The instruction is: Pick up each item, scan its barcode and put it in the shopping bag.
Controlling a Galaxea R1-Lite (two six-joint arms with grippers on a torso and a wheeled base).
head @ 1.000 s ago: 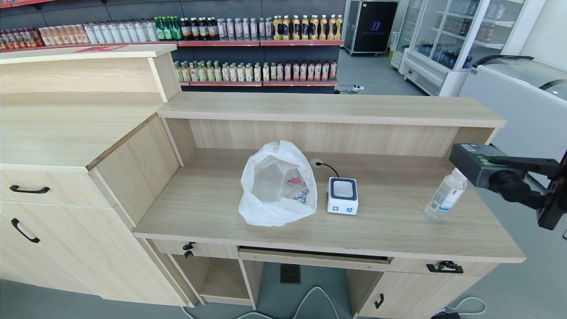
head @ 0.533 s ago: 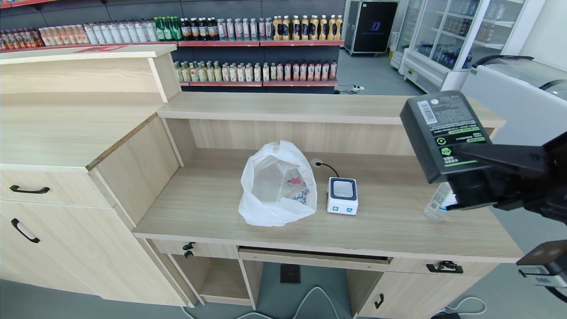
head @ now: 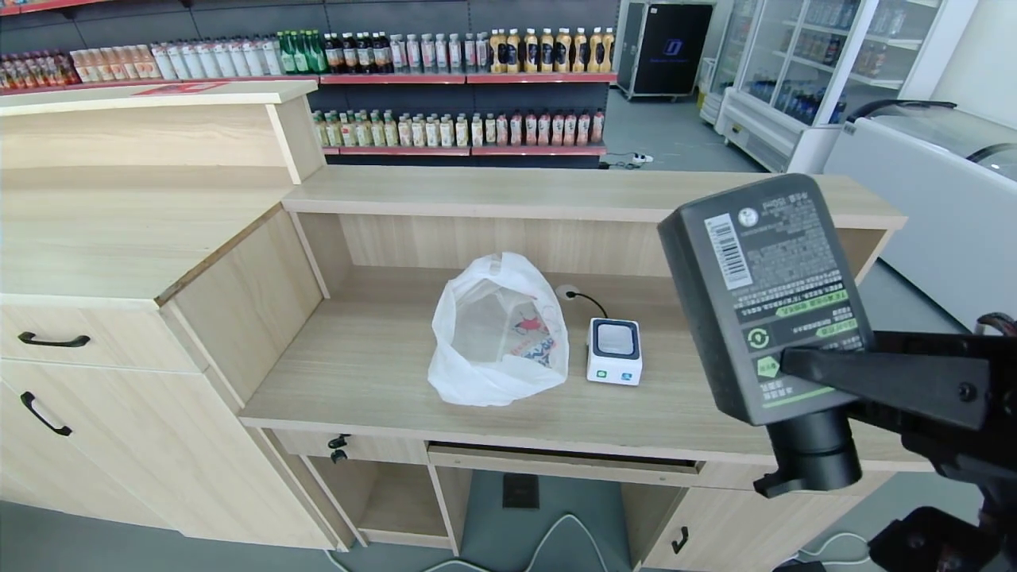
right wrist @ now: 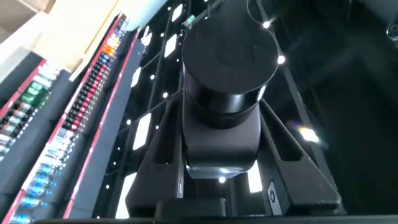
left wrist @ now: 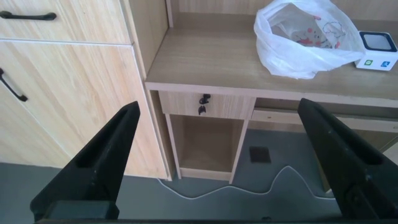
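Observation:
A black container [head: 763,302] with a barcode label and a round black cap is held up close to the head camera, over the counter's right end. My right gripper [head: 818,397] is shut on it near the cap; the right wrist view has the container [right wrist: 221,143] between the two fingers. A white plastic shopping bag [head: 496,334] stands open mid-counter, with the small white scanner [head: 614,349] just to its right. My left gripper [left wrist: 217,109] hangs open and bare, in front of the counter and well above its top, with the bag [left wrist: 305,37] and scanner [left wrist: 378,50] beyond it.
The wooden counter [head: 365,373] has a raised ledge [head: 556,195] along its back and a taller cabinet [head: 119,238] at its left. Drawers and an open cubby [left wrist: 205,140] sit under the counter. Shelves of drinks [head: 445,56] line the back wall.
My right arm has raised the black container and brought it left, much closer to the head camera. It now covers the clear bottle at the counter's right end.

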